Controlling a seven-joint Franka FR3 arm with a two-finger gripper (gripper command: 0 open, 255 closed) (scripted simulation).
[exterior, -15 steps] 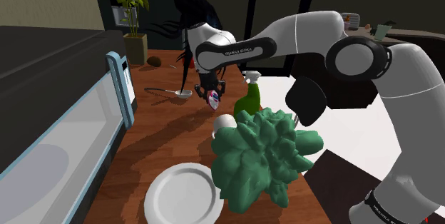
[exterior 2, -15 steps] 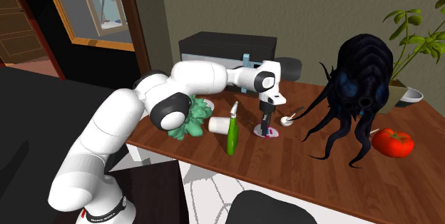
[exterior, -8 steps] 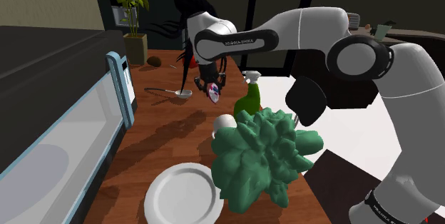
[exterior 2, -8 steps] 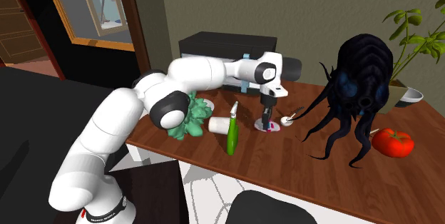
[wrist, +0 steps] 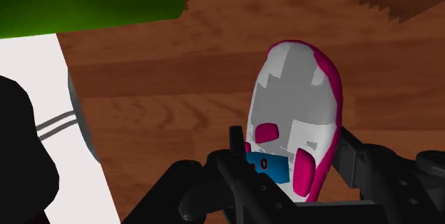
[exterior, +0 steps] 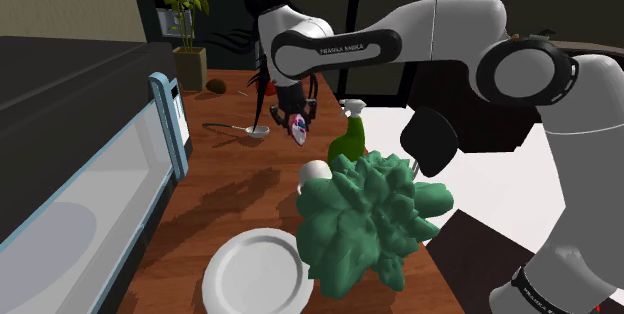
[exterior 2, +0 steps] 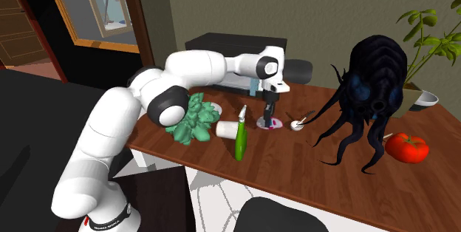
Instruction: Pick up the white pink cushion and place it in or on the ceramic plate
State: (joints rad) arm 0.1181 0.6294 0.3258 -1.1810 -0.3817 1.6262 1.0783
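claw [exterior: 297,124]: clamped on the lower end of the white-and-pink cushion [wrist: 293,112] | cushion: tilted, lifted just above the wooden worktop [exterior: 215,187], near the green bottle [exterior: 348,145] | white plate [exterior: 255,277]: well apart from the cushion, beside the leafy green clump [exterior: 370,217]

Green bottle [exterior 2: 238,148], black octopus [exterior 2: 377,75], tomato [exterior 2: 405,148], potted plant [exterior: 190,66]
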